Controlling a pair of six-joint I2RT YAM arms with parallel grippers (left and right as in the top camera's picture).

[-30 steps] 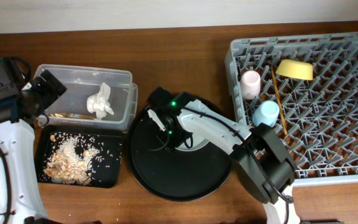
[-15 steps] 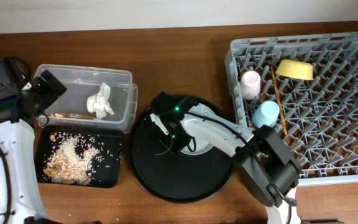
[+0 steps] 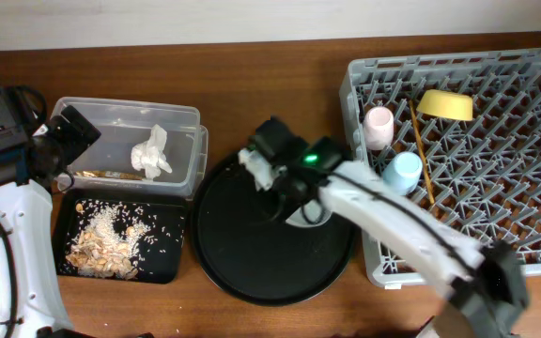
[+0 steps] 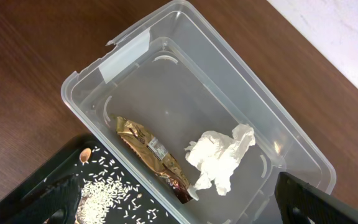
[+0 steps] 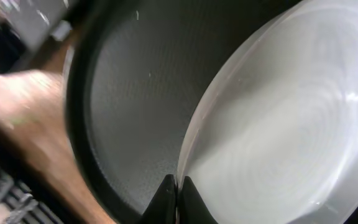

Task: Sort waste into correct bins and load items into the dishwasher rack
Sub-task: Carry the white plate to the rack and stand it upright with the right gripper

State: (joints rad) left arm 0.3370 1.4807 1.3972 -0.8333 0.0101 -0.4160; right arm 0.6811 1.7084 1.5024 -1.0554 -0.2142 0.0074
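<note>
1. my right arm (image 3: 393,221) stretches from the dishwasher rack (image 3: 505,207) side out over the round black tray (image 3: 242,253).
2. right claw (image 5: 176,185) is clamped on the pale plate (image 5: 278,124) at its rim.
3. left claw (image 4: 180,198) is spread apart above the clear tub (image 4: 166,93); tissue (image 4: 219,155) and wrapper (image 4: 151,152) lie below it.
4. wooden table (image 3: 270,84) underneath.

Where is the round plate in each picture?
Overhead: the pale round plate peeks out near the middle, above the round black tray.
Left wrist: not in it.
Right wrist: the plate fills the right side, its rim pinched by the right gripper.
Shared landmark: the round black tray, which is the dark surface behind the plate in the right wrist view.
</note>
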